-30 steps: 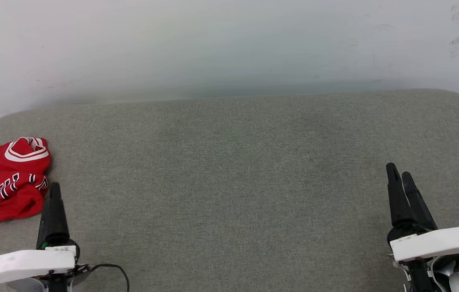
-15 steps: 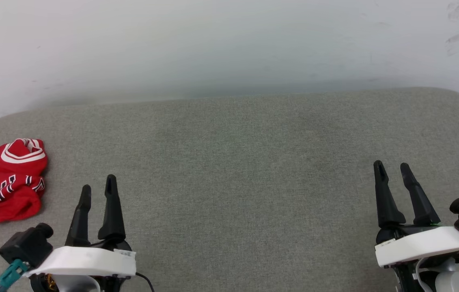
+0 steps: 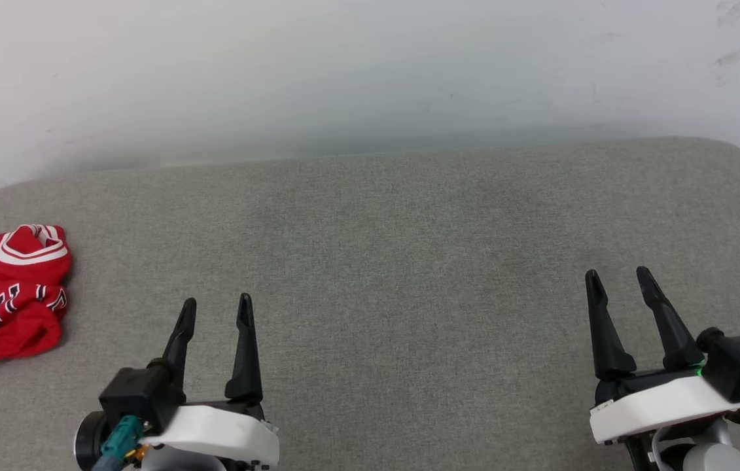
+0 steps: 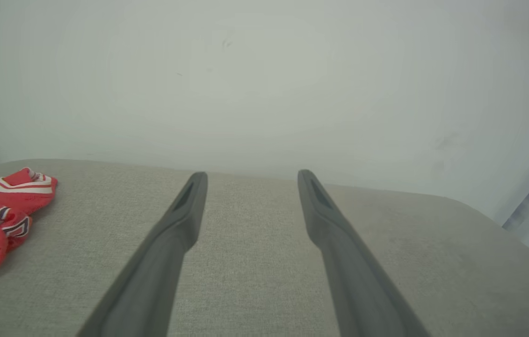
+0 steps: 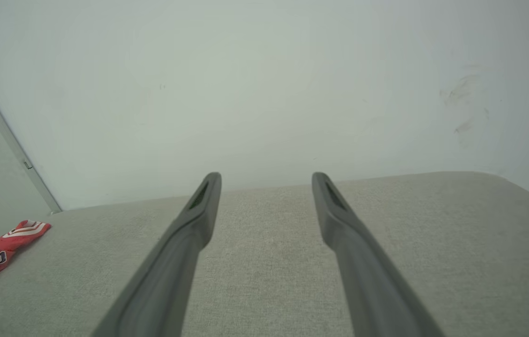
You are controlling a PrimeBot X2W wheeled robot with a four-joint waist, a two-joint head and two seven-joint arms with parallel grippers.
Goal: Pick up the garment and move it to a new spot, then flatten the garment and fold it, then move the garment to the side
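Grey fabric surface (image 3: 409, 248) before pale wall (image 3: 370, 65); crumpled garment (image 3: 3, 294) lying far left; left gripper (image 3: 217, 301) and right gripper (image 3: 617, 273) well apart, jaws released, empty.

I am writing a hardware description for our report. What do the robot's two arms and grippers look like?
Both look alike. The left gripper and right gripper each have two long black fingers that taper to narrow, slotted tips. Behind them sit a smooth white cover, a black camera block and a teal connector.
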